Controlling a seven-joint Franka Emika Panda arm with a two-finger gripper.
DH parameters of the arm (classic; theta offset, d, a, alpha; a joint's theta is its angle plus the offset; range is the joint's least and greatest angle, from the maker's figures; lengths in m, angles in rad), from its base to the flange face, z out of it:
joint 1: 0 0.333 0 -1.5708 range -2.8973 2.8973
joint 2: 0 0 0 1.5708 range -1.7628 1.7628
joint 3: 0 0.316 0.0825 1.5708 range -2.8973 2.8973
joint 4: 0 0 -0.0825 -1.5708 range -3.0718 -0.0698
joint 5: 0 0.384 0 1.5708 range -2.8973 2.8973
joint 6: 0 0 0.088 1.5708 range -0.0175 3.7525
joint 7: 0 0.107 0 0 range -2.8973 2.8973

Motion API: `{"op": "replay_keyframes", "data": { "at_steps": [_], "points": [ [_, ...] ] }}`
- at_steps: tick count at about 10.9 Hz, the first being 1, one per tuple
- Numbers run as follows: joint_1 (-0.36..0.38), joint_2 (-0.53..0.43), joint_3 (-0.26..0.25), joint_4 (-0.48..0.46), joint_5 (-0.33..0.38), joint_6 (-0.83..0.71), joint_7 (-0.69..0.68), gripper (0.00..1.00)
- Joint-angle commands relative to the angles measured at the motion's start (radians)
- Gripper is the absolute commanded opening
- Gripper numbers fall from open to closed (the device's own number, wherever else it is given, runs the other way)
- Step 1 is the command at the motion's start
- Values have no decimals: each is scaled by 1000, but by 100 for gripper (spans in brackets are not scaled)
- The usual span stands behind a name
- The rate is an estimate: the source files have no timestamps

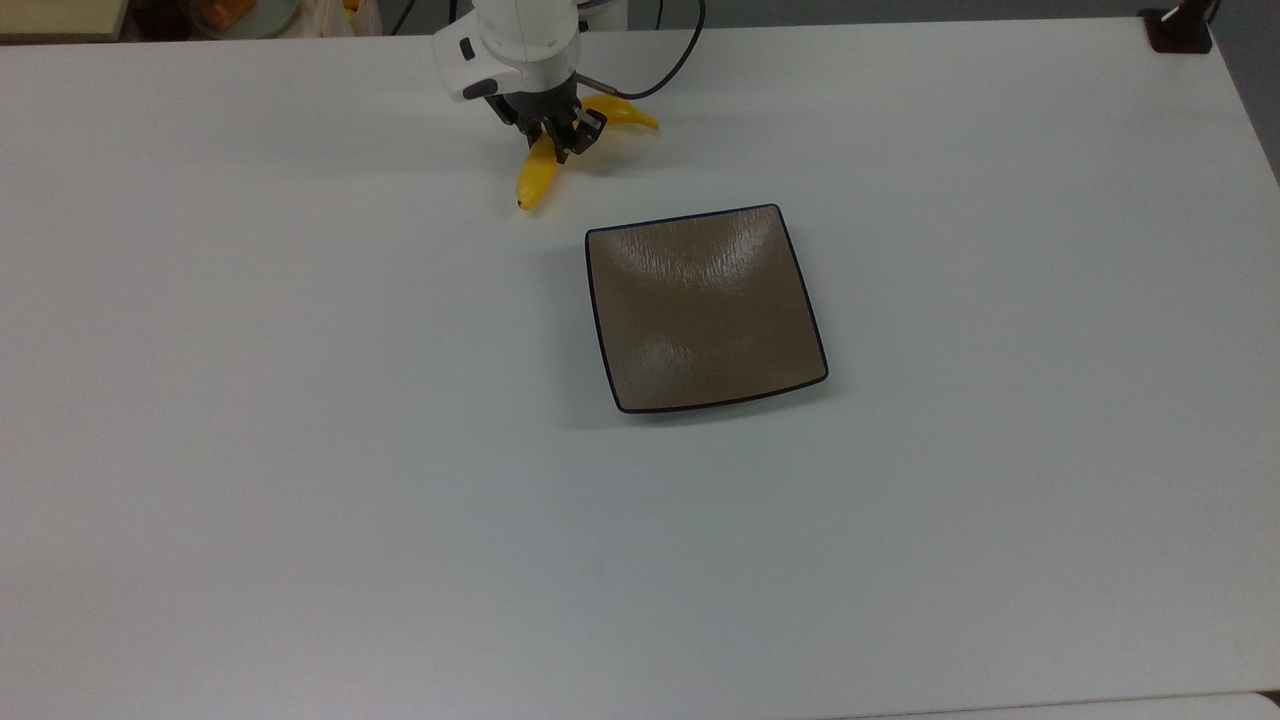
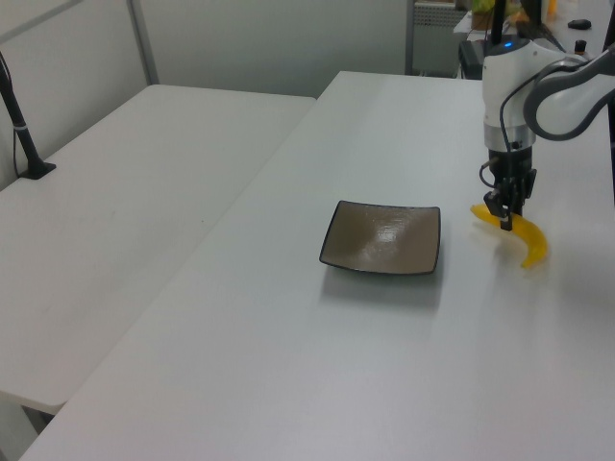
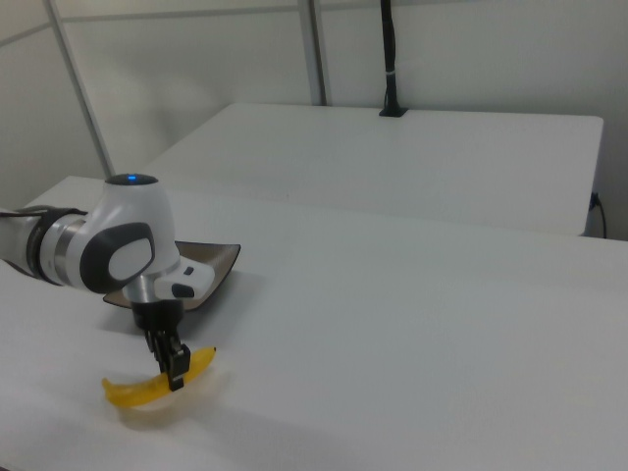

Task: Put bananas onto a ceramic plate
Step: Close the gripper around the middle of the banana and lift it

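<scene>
Gripping the banana (image 1: 536, 176) near its middle, the pincer (image 1: 556, 137) has both fingers closed against the fruit, one on each side of the curve. The banana is clear of the ceramic plate (image 1: 705, 310): in the top view it sits beyond the plate's upper-left corner, with one end pointing down toward that corner and the other end extending to the top view's right behind the pincer. In the left view the banana (image 2: 524, 239) lies to the right of the ceramic plate (image 2: 382, 238), near it but not touching, with the pincer (image 2: 504, 214) above it and pointing straight down. A soft shadow under the fruit suggests that it is raised slightly off the worktop (image 1: 300, 450), though contact at its ends cannot be ruled out. In the right view the banana (image 3: 157, 385) is in front of the ceramic plate (image 3: 218, 261), and the pincer (image 3: 175, 370) clamps it about midway along its length. The ceramic plate rests flat on the worktop, square with rounded corners, brown with a dark rim, and carries nothing. The white arm (image 2: 548, 82) reaches in from the far side of the plate as seen in the top view, with a black cable (image 1: 670, 65) trailing behind it.
</scene>
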Motion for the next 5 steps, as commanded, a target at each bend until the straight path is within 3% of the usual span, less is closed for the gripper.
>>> {"op": "replay_keyframes", "data": {
  "at_steps": [1, 5],
  "points": [
    [-4, -23, 4, 152, 62, -161, -6, 8],
    [-4, -19, 4, 368, 152, -255, -29, 8]
  ]
}}
